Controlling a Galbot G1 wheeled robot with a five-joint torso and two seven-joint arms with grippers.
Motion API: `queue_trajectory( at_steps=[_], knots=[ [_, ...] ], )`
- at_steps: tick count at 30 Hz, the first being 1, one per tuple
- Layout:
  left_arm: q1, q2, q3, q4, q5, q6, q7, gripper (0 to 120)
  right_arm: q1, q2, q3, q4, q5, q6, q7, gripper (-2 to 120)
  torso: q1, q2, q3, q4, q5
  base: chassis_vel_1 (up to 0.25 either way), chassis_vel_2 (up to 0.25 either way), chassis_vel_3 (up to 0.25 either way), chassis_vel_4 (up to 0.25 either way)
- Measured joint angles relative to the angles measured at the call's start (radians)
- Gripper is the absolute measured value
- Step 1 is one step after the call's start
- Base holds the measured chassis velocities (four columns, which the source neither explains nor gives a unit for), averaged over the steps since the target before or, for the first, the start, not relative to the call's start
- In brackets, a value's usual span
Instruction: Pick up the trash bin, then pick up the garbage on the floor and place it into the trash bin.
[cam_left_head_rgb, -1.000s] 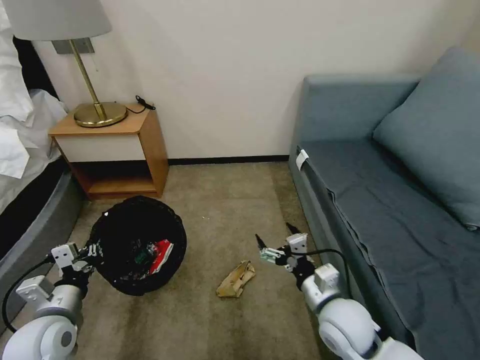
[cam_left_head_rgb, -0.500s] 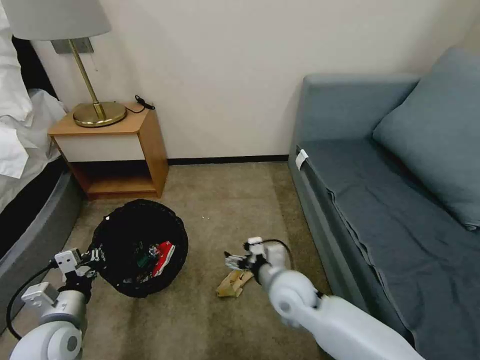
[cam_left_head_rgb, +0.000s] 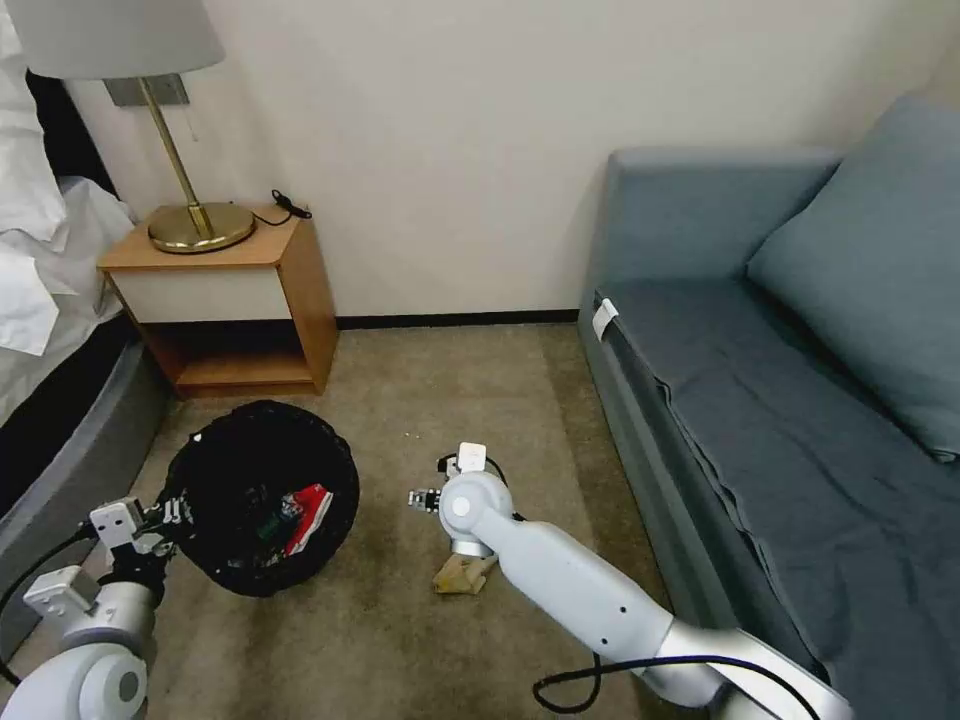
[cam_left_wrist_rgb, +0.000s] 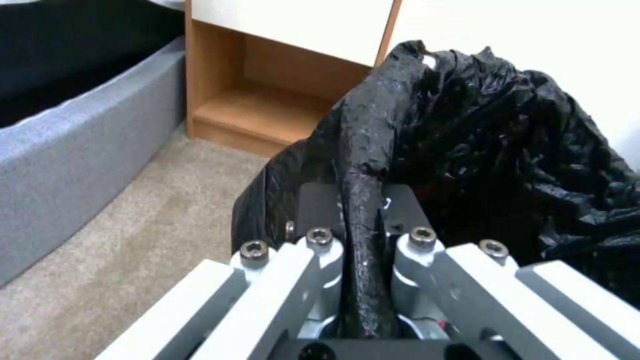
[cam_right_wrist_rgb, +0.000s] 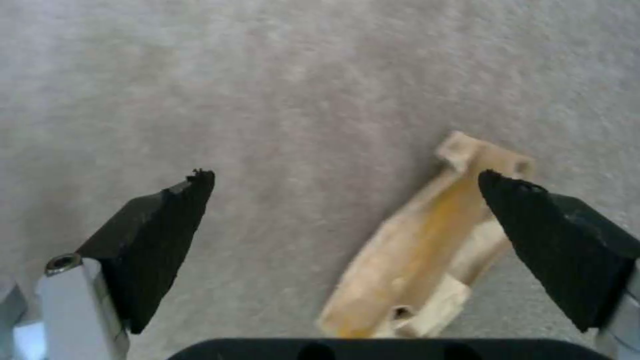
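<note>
The trash bin (cam_left_head_rgb: 235, 470), lined with a crinkly black bag, hangs low over the carpet at the left. My left gripper (cam_left_head_rgb: 172, 514) is shut on its near rim; the left wrist view shows a fold of the black bag (cam_left_wrist_rgb: 467, 130) pinched in the left gripper (cam_left_wrist_rgb: 363, 215). A red-white wrapper (cam_left_head_rgb: 306, 506) and a green-labelled piece lie inside. One piece of garbage, crumpled brown paper (cam_left_head_rgb: 458, 576), lies on the floor, partly hidden under my right arm. The right gripper (cam_right_wrist_rgb: 347, 195) hangs open just above this paper (cam_right_wrist_rgb: 427, 250), which lies towards one fingertip (cam_right_wrist_rgb: 533, 220).
A wooden nightstand (cam_left_head_rgb: 300, 290) with a brass lamp (cam_left_head_rgb: 198, 228) stands against the wall behind the bin. A bed's grey edge (cam_left_head_rgb: 70, 440) runs along the left. A blue-grey sofa (cam_left_head_rgb: 780, 400) fills the right. Beige carpet (cam_left_head_rgb: 450, 400) lies open between them.
My right arm has swung left and down from beside the sofa to over the brown paper, its gripper still open. The bin has shifted slightly left with my left gripper holding it.
</note>
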Motion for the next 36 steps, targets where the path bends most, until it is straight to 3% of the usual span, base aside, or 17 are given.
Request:
queue_trajectory(
  at_steps=[28,31,36],
  knots=[
    [0.009,0.031,-0.027,0.016,-0.028,0.0,0.006,4,-0.079,0.088,0.102,-0.254,-0.202,0.021,-0.082,100,0.0,0.0,0.0,0.0001,0.0002,0.0,0.0,0.0,0.0],
    [0.01,0.031,-0.027,0.017,-0.028,-0.001,0.007,4,-0.078,0.097,0.107,-0.275,-0.219,0.021,-0.098,95,0.0,0.0,0.0,0.0002,0.0002,0.0,0.0,0.0,0.0],
    [0.01,0.025,-0.027,0.018,-0.027,-0.002,0.008,4,-0.076,0.098,0.11,-0.292,-0.245,0.021,-0.12,76,0.0,0.0,0.0,0.0001,0.0002,0.0,0.0,0.0,0.0]
  ],
)
